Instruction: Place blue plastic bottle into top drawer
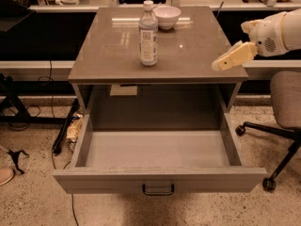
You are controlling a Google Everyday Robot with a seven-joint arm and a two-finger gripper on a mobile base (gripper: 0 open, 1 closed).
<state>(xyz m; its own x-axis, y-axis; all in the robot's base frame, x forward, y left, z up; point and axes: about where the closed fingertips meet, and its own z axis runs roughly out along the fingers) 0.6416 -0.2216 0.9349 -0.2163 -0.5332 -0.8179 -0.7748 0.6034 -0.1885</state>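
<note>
Cabinet top (188, 46): flat, grey-brown, glossy, carrying two items. Bottle (148, 34): stands upright on the top, left of centre and towards the front, white cap on, pale label with a square mark facing the camera; the body is clear and its fill level cannot be told. Bowl (167, 17): white, upright, just behind and to the right of the bottle, near it but apart from it; only white inner wall shows, and contents cannot be told from this angle. Drawer (117, 180): pulled fully out beneath the top, opening upward, front panel nearest the camera with a small dark handle (158, 189) at its centre. The drawer's grey floor shows from wall to wall, and the bottle is not in it. A pale paper tag (123, 90) hangs at the back of the cavity, under the top's left half. Gripper (221, 64): tan, at the end of a white arm entering from the right, held over the right front corner of the top, pointing down and left, well apart from the bottle and touching nothing visible. It is fully open. A grey chair (287, 98) stands to the right of the cabinet.
</note>
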